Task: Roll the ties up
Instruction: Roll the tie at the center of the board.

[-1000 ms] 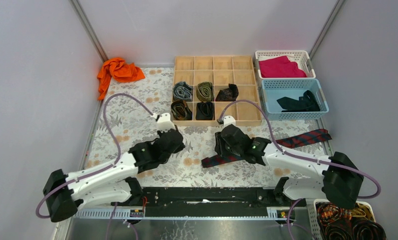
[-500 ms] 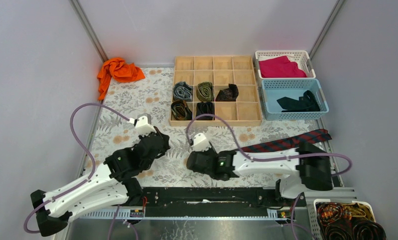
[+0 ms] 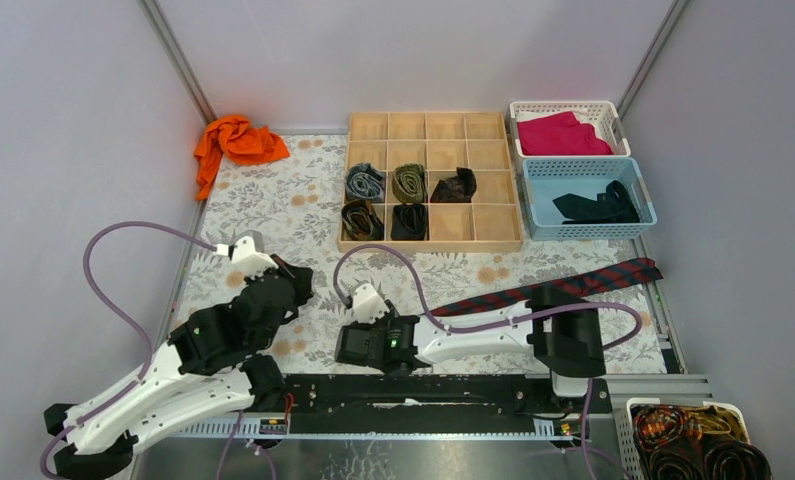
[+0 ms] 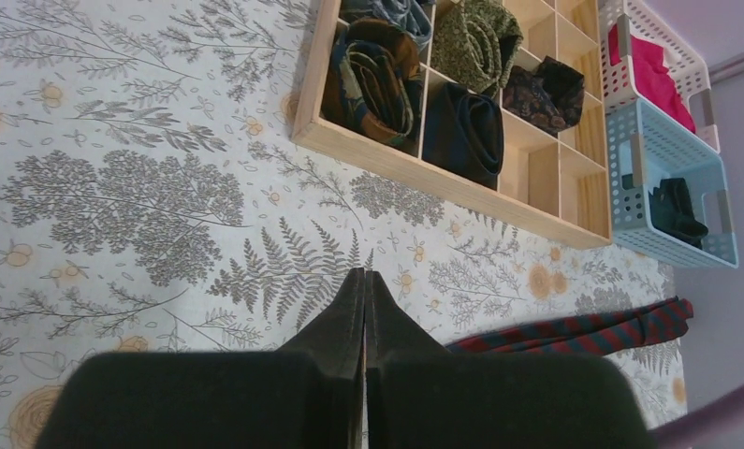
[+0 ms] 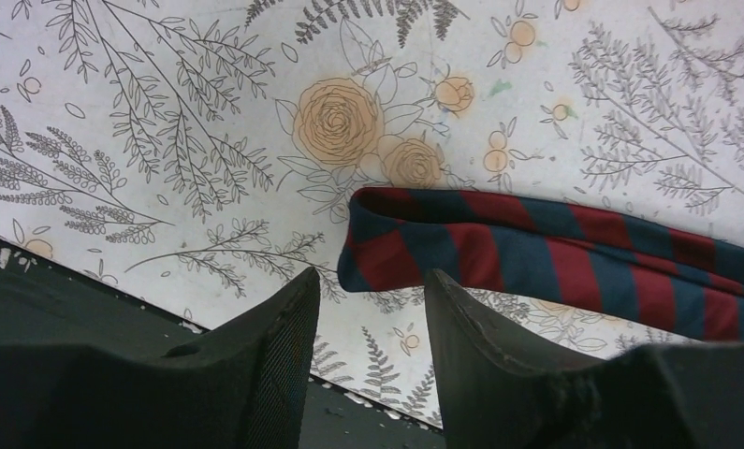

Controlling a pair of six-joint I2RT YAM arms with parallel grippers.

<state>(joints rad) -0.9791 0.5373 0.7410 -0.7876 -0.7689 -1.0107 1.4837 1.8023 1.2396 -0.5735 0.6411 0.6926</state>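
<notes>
A navy tie with red diagonal stripes [image 3: 573, 285] lies flat as a long strip across the right of the mat. Its narrow end [image 5: 396, 238] lies just ahead of my right gripper [image 5: 372, 281], which is open and empty close above the mat near the front rail. In the top view the right gripper [image 3: 351, 345] is low in the middle. My left gripper [image 3: 285, 285] is shut and empty over the mat to the left; it also shows in the left wrist view [image 4: 364, 281]. Several rolled ties [image 3: 409, 183] sit in the wooden organizer [image 3: 493, 150].
An orange cloth [image 3: 235, 140] lies at the back left. A white basket [image 3: 518, 106] holds a magenta cloth. A blue basket [image 3: 533, 190] holds a black tie [image 3: 598, 207]. A basket of more ties [image 3: 698, 445] stands at the near right. The black rail [image 3: 423, 390] runs along the front edge.
The right arm has drawn back toward the near edge. The right gripper has moved left along the striped tie to its narrow end. The left gripper has moved left.
</notes>
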